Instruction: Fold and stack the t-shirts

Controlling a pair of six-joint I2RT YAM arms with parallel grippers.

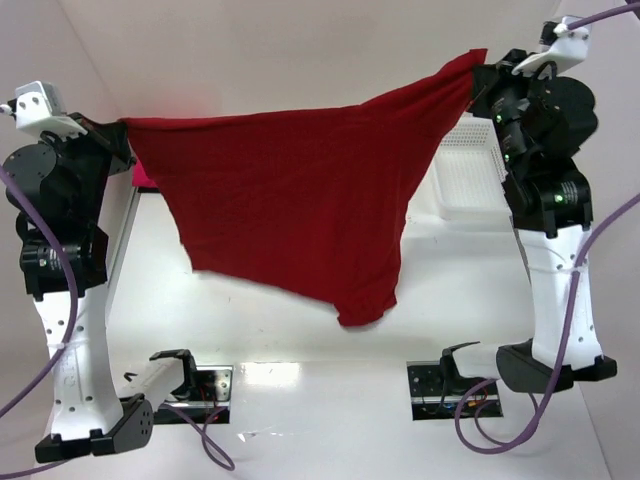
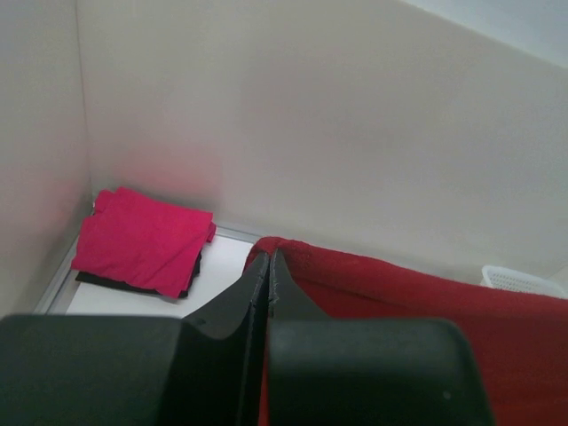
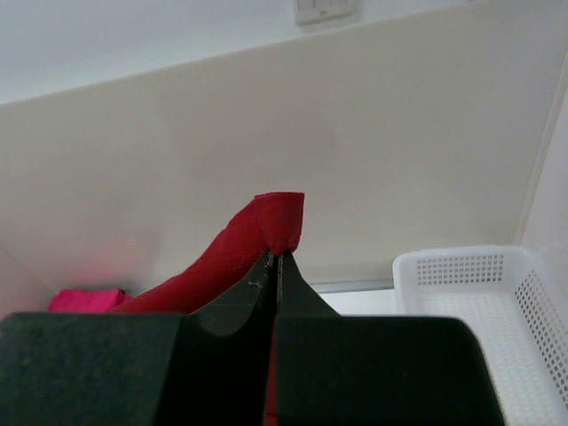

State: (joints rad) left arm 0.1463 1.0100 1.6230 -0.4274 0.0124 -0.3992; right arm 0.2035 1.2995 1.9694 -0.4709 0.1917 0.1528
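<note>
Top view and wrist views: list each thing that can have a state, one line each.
dark red t-shirt: unfolded, held up off the table, stretched between both grippers, middle sagging.
pink t-shirt: folded, lying in the far left corner.
white basket: upright, open side up, at the far right.
left gripper: shut on the dark red t-shirt.
right gripper: shut on the dark red t-shirt.

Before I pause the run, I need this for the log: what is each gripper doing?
Left gripper: shut on the red shirt.
Right gripper: shut on the red shirt too.
</note>
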